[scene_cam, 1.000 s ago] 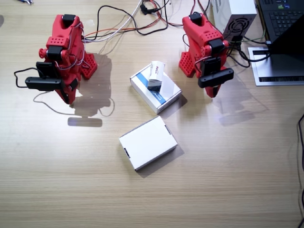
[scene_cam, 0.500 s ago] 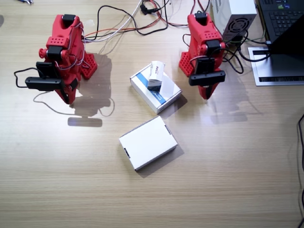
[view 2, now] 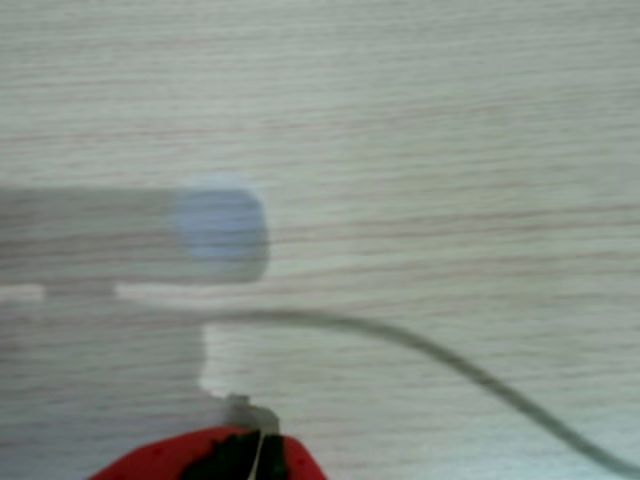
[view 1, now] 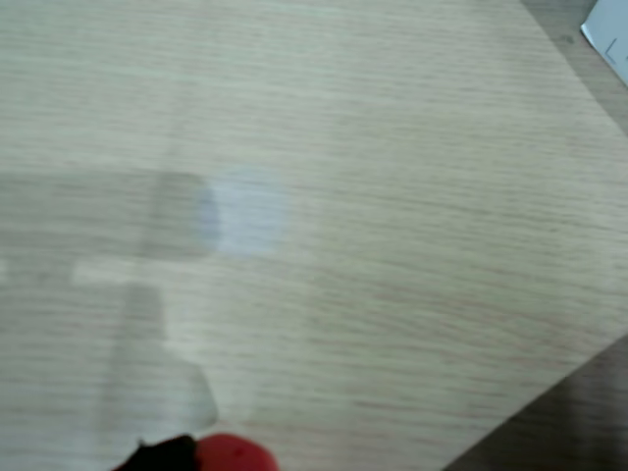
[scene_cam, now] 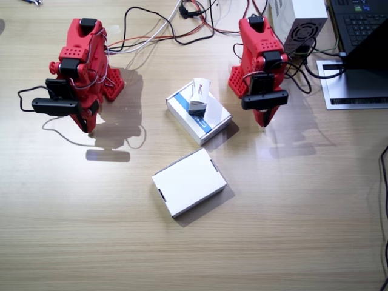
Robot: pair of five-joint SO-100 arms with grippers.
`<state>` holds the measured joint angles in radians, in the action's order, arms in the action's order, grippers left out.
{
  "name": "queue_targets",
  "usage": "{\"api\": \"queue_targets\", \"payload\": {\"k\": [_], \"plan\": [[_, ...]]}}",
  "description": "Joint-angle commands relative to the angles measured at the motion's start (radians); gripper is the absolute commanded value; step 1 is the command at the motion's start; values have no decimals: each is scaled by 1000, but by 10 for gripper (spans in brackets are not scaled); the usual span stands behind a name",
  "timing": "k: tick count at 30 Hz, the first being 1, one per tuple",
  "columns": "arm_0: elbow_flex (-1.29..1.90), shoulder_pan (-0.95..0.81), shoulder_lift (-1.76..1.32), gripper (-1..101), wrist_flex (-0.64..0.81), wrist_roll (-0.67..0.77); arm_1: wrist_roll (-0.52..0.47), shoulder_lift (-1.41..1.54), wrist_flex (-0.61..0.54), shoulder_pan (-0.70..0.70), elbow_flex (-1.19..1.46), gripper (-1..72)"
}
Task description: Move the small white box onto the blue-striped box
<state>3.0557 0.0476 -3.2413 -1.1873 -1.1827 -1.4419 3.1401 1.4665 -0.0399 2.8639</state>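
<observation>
The left gripper (scene_cam: 264,119) points down at the desk (scene_cam: 291,212) beside its red base, holding nothing; its jaws look closed together, though the top-down fixed view shows them only small. In a wrist view only a red and black tip (view 1: 201,456) shows at the bottom edge over bare wood grain, so the jaw state cannot be confirmed there. The right gripper (scene_cam: 86,124) also hangs tucked down by its own base, empty, its jaws apparently together; in a wrist view a red and black tip (view 2: 225,455) sits over the wood with a dark cable (view 2: 450,365) curving across it.

Between the two arms, nearer the left arm (scene_cam: 262,57), the blue-striped box (scene_cam: 209,124) lies flat on the desk. The small white box (scene_cam: 199,96) rests on top of it, touching neither gripper. A plain white flat box (scene_cam: 188,182) lies nearer the front edge, well apart from both arms. Cables (scene_cam: 163,27) trail behind the bases, and a laptop (scene_cam: 361,54) sits at the far corner.
</observation>
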Motion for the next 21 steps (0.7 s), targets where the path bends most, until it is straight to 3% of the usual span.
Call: {"api": "queue_targets", "payload": {"k": [1,21], "plan": [[-17,58,-35,0,-23,2,-32,28,18,-41,-11,2],[-17,58,-35,0,-23,2,-14,28,18,-20,-11,5]]}}
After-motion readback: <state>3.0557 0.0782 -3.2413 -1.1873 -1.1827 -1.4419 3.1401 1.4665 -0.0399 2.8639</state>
